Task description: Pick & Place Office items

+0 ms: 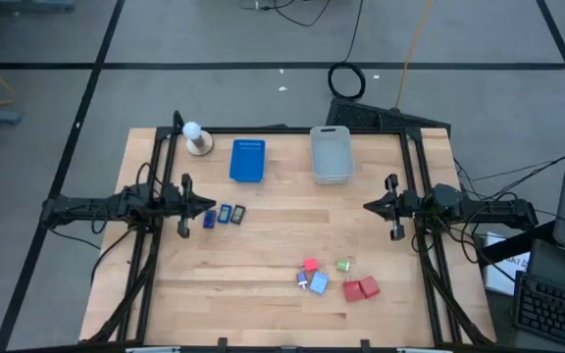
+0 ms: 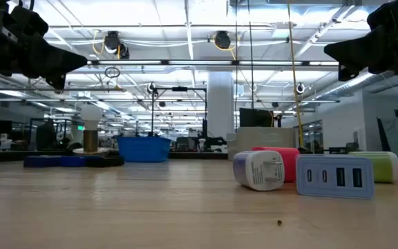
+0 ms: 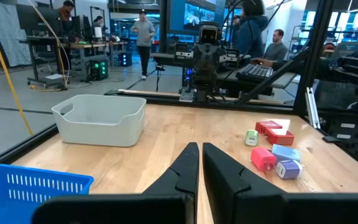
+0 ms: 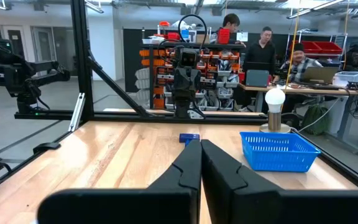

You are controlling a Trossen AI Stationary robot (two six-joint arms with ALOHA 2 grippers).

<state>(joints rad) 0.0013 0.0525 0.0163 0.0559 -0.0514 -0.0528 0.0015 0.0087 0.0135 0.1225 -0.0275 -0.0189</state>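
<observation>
A loose cluster of office items lies on the near right of the table: a pink piece (image 1: 310, 266), a green bit (image 1: 343, 265), a light-blue piece (image 1: 318, 283) and two red blocks (image 1: 361, 288). In the low view the pink piece (image 2: 285, 160), a white plug (image 2: 260, 169), the light-blue piece (image 2: 335, 176) and the green bit (image 2: 382, 166) rest flat on the wood. Three dark-blue and grey rectangles (image 1: 225, 215) lie in a row just below my left gripper (image 1: 202, 207), which is shut and raised. My right gripper (image 1: 371, 207) hovers shut at the right side.
A blue basket (image 1: 247, 160) and a pale grey bin (image 1: 331, 154) stand side by side at the far edge. A white ball on a round base (image 1: 196, 137) stands left of the basket. Black frame rails run along both sides. People are in the room beyond the table.
</observation>
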